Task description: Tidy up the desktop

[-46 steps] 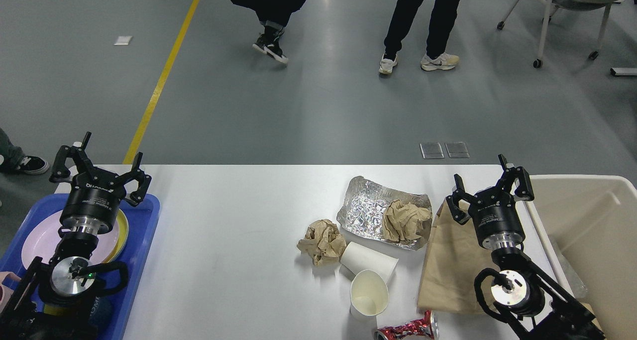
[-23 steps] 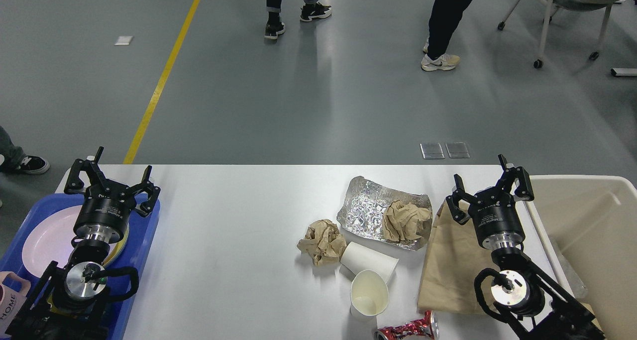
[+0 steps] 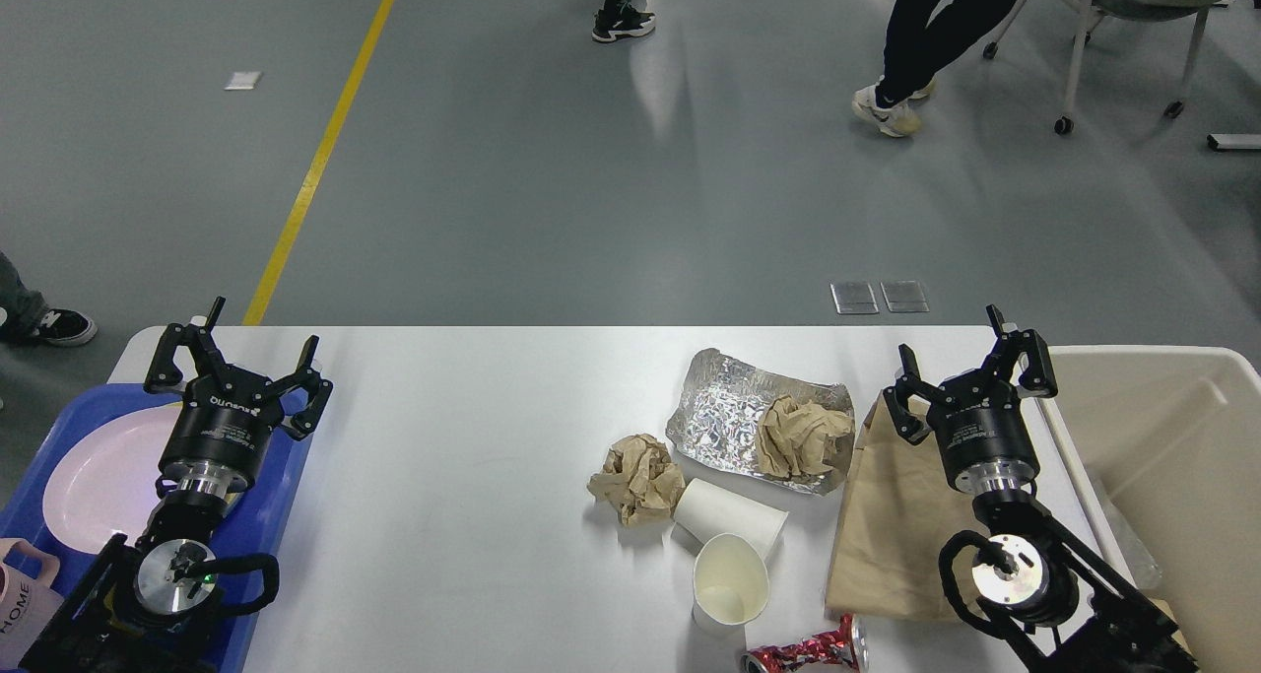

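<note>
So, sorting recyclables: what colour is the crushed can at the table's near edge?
Red with silver patterning, best seen in the head view: crushed can.

The white worktop (image 3: 473, 515) with rounded corners was seen carrying a cluster of litter right of its middle. A crumpled foil sheet (image 3: 724, 417) lay flat, with one brown paper wad (image 3: 803, 438) resting on it. A second paper wad (image 3: 637, 478) lay just beside a tipped white paper cup (image 3: 731, 517), which touched another paper cup (image 3: 730, 579). A flat brown paper bag (image 3: 898, 515) was spread to the right, a crushed red can (image 3: 808, 648) near the front edge.
</note>
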Tool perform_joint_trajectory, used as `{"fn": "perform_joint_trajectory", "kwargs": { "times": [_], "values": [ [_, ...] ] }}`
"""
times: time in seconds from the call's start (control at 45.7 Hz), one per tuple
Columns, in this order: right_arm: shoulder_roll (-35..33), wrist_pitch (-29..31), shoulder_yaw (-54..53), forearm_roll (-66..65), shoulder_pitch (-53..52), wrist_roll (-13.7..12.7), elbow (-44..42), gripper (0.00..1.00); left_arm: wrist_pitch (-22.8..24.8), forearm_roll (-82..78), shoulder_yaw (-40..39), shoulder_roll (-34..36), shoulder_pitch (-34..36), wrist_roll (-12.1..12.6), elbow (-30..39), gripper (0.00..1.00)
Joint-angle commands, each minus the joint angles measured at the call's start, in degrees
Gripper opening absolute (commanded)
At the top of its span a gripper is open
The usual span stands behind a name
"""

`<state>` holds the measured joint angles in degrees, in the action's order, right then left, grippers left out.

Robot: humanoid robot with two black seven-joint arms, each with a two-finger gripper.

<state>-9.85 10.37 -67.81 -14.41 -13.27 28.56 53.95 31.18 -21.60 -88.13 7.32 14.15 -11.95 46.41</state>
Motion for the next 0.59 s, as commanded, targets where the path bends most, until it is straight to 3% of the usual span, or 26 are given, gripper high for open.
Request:
{"fn": "perform_joint_trajectory", "kwargs": {
  "times": [0.0, 0.569],
  "values": [
    [0.00, 0.00, 0.05, 0.00, 0.00, 0.00, -0.08, 1.00, 2.40, -0.02, 0.06, -0.03, 0.18, -1.05, -1.15, 0.97],
    [0.00, 0.00, -0.04, 0.00, 0.00, 0.00, 0.01, 1.00, 3.63, 0.94, 0.15, -0.03, -0.26, -1.85, -1.15, 0.97]
  ]
}}
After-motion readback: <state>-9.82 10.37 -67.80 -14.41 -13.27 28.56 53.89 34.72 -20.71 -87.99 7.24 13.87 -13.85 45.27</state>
